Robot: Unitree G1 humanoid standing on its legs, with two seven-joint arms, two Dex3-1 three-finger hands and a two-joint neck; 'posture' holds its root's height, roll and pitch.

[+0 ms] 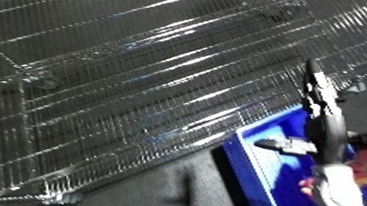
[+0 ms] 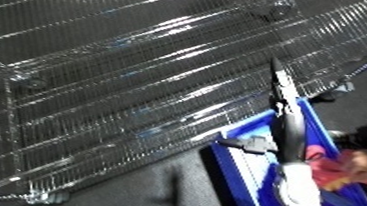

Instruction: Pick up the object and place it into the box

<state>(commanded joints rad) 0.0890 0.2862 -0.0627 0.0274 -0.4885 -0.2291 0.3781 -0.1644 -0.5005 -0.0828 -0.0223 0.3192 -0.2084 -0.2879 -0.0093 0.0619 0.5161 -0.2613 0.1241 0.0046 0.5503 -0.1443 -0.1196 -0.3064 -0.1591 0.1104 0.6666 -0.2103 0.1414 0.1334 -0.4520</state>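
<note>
Right eye view: right hand (image 2: 285, 103), fingers straight, above blue bin (image 2: 239, 176) rim beside wire shelf (image 2: 128, 73).

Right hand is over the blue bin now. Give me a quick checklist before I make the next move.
1. Right hand above the blue plastic bin: ok.
2. Right hand fingers extended, not curled: ok.
3. Object held in right hand: cannot tell.
4. A person's hand holds a pink-red thing at the bin's right side; whether it is the task object: cannot tell.
5. Left hand position: cannot tell, not in view.
6. Silver wire shelf beside the bin clear of the arm: ok.
</note>
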